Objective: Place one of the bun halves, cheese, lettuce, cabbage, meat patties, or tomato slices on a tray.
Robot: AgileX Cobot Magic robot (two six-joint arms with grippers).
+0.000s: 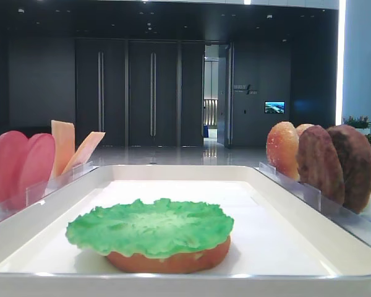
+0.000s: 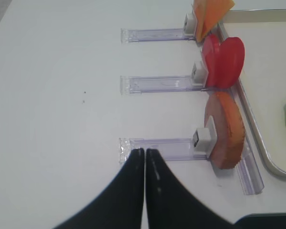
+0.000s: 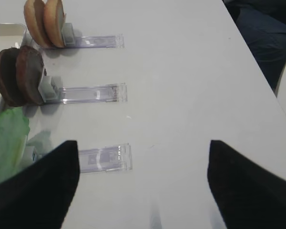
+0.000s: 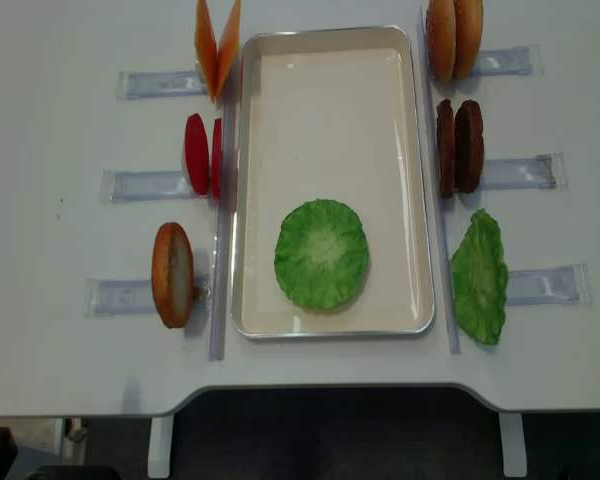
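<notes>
Lettuce (image 4: pixel 321 254) lies flat on a bun half (image 1: pixel 173 260) inside your tray (image 4: pixel 330 90), toward its near end. Cheese (image 4: pixel 217 45), tomato slices (image 4: pixel 202 154) stand left; meat patties (image 4: pixel 460 146) right. Your left gripper (image 2: pixel 145 157): fingers together. Your right gripper (image 3: pixel 143 181): fingers wide apart, holding nothing.

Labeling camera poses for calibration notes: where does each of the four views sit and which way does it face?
Exterior high: low at the tray end, level along it; lettuce on a bun half; no robot.
Right wrist: above the right gripper, jaws open, facing the table, meat patties and holders.
Left wrist: above the left gripper, jaws shut, facing tomato slices.
Realsense: overhead, straight down; no arms.
Shared: both exterior views show the tray's lettuce.
</notes>
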